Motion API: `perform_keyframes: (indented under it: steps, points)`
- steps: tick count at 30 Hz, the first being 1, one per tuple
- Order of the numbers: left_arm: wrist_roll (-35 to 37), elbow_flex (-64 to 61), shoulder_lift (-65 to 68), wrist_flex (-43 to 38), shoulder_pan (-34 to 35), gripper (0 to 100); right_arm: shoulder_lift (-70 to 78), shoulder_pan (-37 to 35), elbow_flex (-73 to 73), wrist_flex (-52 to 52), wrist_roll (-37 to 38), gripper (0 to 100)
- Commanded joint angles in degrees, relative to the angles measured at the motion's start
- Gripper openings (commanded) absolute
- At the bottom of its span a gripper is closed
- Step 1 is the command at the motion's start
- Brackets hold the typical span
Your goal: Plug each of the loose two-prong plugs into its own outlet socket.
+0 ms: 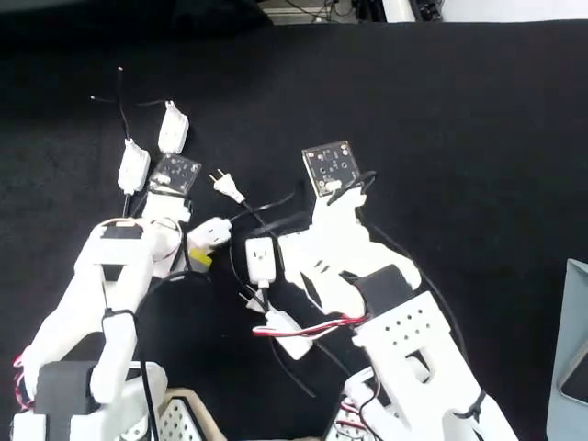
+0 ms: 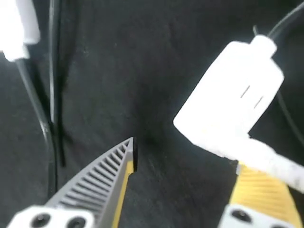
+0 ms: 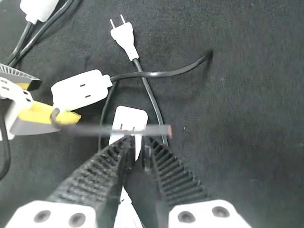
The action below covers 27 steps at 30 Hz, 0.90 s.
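now: my left hand point(image 2: 183, 159) wide open, socket point(image 2: 228, 95) resting against it; plug point(image 3: 121, 33) just beyond, prongs pointing away; right hand point(image 3: 137, 142) nearly closed, seemingly empty.

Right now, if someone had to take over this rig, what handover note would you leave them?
The left pincer is open, one finger against a white socket.
The right pincer is closed and empty above the middle socket.
One loose plug lies on the black cloth, prongs bare. A second plug lies by the middle socket, prongs also bare.
Done: no plug seated, as far as these views show.
Left: push each plug into its own socket.
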State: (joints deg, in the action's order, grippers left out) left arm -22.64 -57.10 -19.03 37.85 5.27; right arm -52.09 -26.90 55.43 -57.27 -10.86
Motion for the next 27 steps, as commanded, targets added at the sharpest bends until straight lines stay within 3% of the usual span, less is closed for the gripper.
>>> perform_keyframes:
  steps: [1, 11, 19, 27]
  points:
    - [-0.4, 4.1, 0.0, -0.6, -2.7, 34, -0.9, 0.5, -0.1, 1.7, -0.5, 3.6]
    - [-0.4, 4.8, 2.6, -8.4, -5.8, 30, -0.9, 0.5, -0.1, 1.6, -0.5, 3.6]
    - [-0.3, 11.4, 13.8, -8.6, -5.7, 29, -0.9, 0.5, 0.4, 1.7, -0.5, 3.6]
    - [-0.4, 13.1, 13.4, -6.9, -5.6, 9, -0.9, 0.5, 0.4, 1.7, -0.5, 3.6]
